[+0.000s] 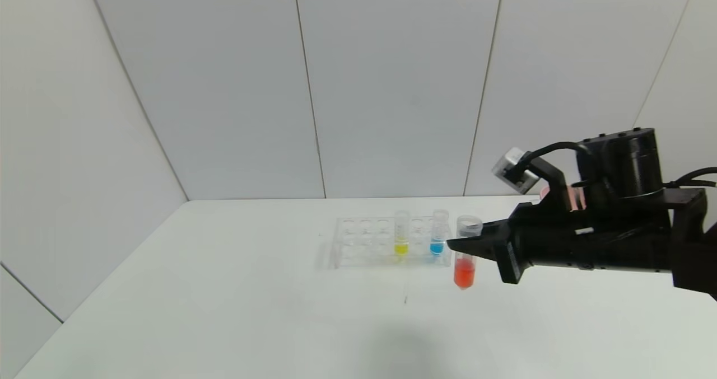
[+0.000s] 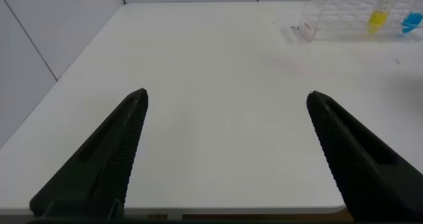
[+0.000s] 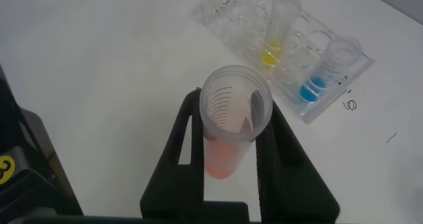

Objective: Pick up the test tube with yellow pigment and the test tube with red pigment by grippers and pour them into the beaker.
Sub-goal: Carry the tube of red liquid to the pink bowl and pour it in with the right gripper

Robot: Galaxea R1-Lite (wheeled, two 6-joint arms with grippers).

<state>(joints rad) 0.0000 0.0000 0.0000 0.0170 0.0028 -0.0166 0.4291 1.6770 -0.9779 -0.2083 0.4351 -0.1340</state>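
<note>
White panelled walls back a plain white counter (image 1: 224, 289).

Head view: right claw (image 1: 456, 246) reaches in from the right, clamped on the clear conical-bottomed test tube with red-orange liquid (image 1: 465, 253). Tube hangs upright, lifted clear of the counter, just right of the clear plastic rack (image 1: 358, 244). Rack holds two tubes: the clear tube with yellow liquid (image 1: 401, 234) and, to its right, a clear tube with blue liquid (image 1: 438, 233). Three tubes in all, one of each colour. No beaker visible in any view.

Left wrist view: left claw (image 2: 225, 102) hovers low over bare counter, fingers spread wide, holding nothing. Rack with the yellow and blue tubes sits well apart from it.

Right wrist view: two black fingers (image 3: 178, 151) pinch the red tube below its ridged rim; mouth open, liquid pooled at the bottom.

Handling, as judged: tube is light, rigid, smooth-walled, likely slippery and easily cracked. Best held just under the rim ridge, which should stop it sliding down. Uncapped, so keep it upright until over the beaker.
</note>
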